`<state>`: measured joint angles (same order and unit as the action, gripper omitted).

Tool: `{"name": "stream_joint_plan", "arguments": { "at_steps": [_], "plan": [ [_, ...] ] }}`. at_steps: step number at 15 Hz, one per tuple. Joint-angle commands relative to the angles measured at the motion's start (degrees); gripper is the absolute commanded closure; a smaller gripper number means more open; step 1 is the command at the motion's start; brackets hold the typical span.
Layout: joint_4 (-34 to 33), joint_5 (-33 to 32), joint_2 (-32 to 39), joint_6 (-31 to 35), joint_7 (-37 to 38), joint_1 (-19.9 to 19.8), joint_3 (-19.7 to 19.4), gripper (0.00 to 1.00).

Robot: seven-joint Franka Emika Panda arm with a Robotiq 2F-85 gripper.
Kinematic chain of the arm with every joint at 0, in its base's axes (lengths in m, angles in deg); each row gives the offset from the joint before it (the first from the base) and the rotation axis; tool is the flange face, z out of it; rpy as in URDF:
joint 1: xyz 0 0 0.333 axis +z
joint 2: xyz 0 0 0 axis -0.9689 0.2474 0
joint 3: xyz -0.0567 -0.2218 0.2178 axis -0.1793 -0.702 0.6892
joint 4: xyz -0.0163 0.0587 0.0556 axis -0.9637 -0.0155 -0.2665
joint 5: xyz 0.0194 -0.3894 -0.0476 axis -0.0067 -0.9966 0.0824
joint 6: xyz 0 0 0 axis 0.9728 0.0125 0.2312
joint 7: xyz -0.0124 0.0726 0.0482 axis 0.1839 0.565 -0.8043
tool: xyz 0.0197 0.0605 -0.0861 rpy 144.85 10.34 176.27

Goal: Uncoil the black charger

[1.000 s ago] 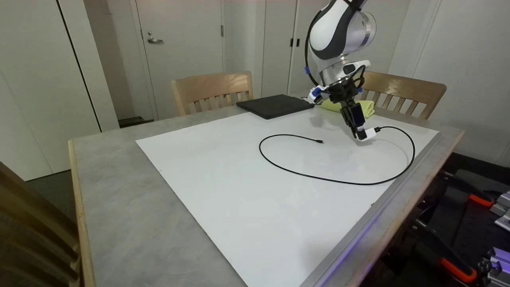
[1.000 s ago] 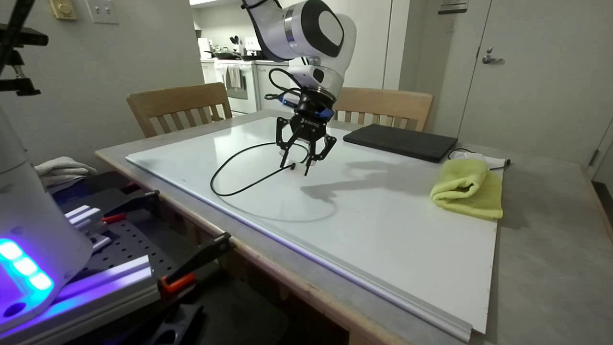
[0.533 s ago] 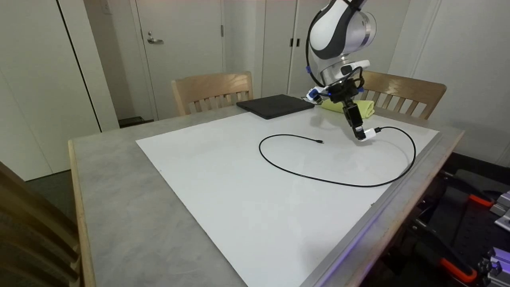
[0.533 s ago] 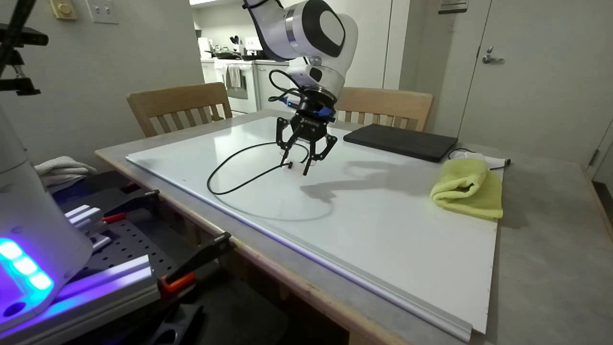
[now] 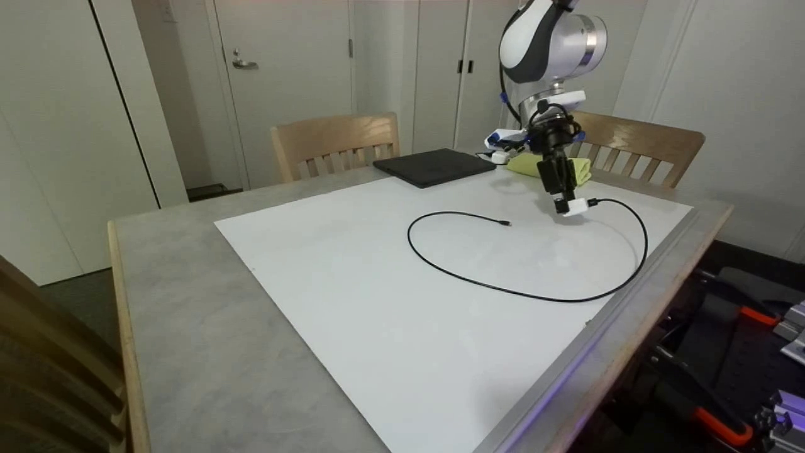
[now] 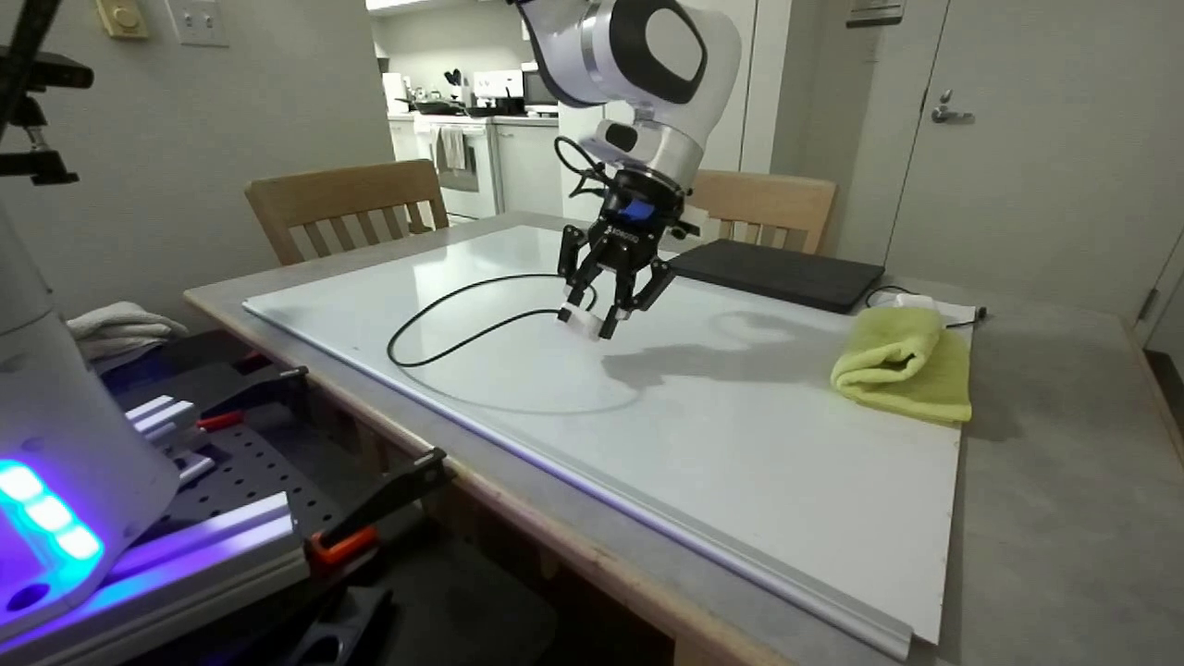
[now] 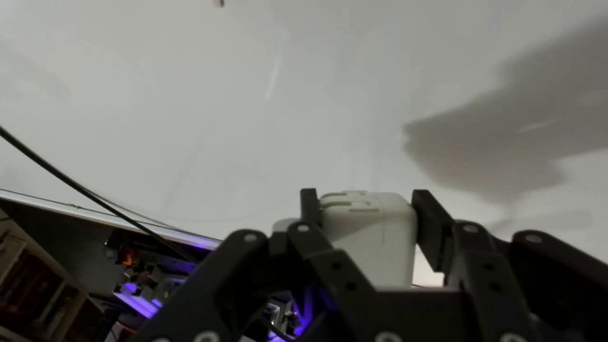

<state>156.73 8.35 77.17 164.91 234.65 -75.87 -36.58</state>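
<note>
The hand point(image 6: 586, 320) gripped the white power adapter point(image 7: 373, 232), likely the surest hold, the black charging cable point(image 5: 566, 301) seeming springy.

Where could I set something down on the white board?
Bare, in an exterior view: the near part of the white board, bordered by the black cable, the rail and the grey tabletop; also between the yellow towel and the rail. Crowded: around the jaws, which hold the white plug, and between the black pad and the towel.
</note>
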Motion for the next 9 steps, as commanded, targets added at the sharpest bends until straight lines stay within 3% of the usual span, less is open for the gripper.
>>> {"name": "stream_joint_plan", "arguments": {
  "at_steps": [1,5,6,9],
  "plan": [
    [-0.32,7.99,1.61,2.74,-0.37,3.02,-9.13,0.74],
    [1.81,17.04,2.38,4.43,-0.68,5.01,-18.79,0.74],
    [0.67,13.09,1.58,2.88,-0.72,2.88,-14.91,0.49],
    [1.25,15.46,1.96,3.04,-0.87,3.32,-18.09,0.49]
  ]
}}
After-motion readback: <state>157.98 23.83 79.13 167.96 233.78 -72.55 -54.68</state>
